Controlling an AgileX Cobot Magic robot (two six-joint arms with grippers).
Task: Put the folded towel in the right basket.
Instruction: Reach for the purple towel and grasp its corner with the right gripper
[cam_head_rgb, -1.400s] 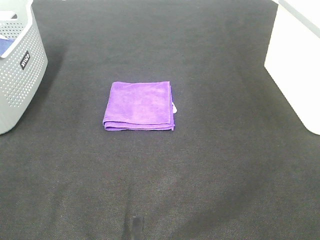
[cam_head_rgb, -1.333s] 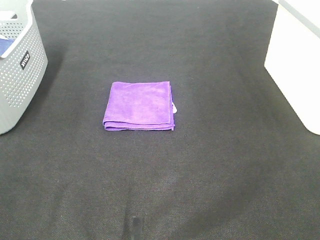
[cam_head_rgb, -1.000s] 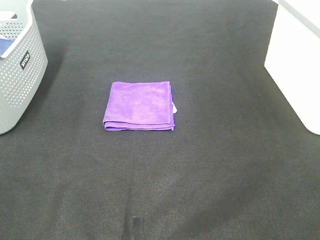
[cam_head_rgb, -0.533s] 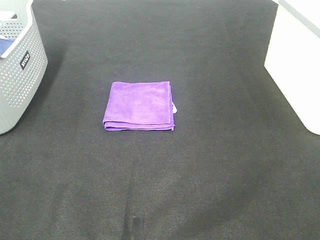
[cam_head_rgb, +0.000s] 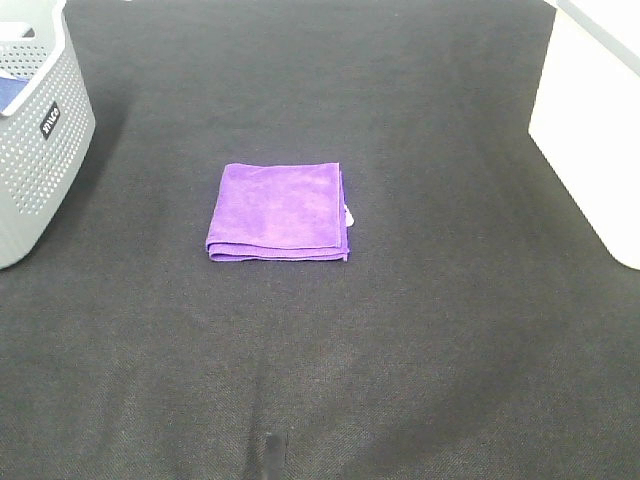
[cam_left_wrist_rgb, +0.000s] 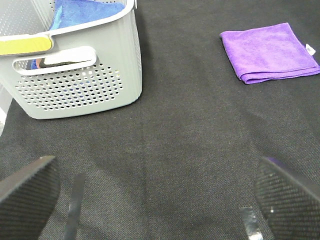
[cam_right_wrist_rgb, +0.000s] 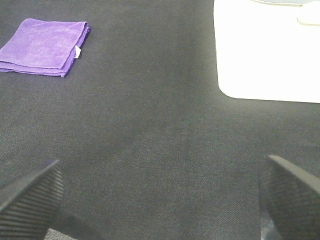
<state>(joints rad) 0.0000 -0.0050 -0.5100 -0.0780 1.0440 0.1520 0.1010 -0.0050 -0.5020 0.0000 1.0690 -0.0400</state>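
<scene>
A folded purple towel (cam_head_rgb: 279, 212) lies flat on the black mat, left of centre; it also shows in the left wrist view (cam_left_wrist_rgb: 269, 52) and the right wrist view (cam_right_wrist_rgb: 45, 46). The white right basket (cam_head_rgb: 592, 125) stands at the right edge and shows in the right wrist view (cam_right_wrist_rgb: 265, 50). Neither gripper appears in the high view. My left gripper (cam_left_wrist_rgb: 155, 192) is open and empty, its fingers wide apart, well short of the towel. My right gripper (cam_right_wrist_rgb: 160, 200) is open and empty, far from the towel, with the white basket ahead.
A grey perforated basket (cam_head_rgb: 40, 130) stands at the far left, holding a blue cloth (cam_left_wrist_rgb: 85, 11). A black mat (cam_head_rgb: 400, 330) covers the table between the baskets.
</scene>
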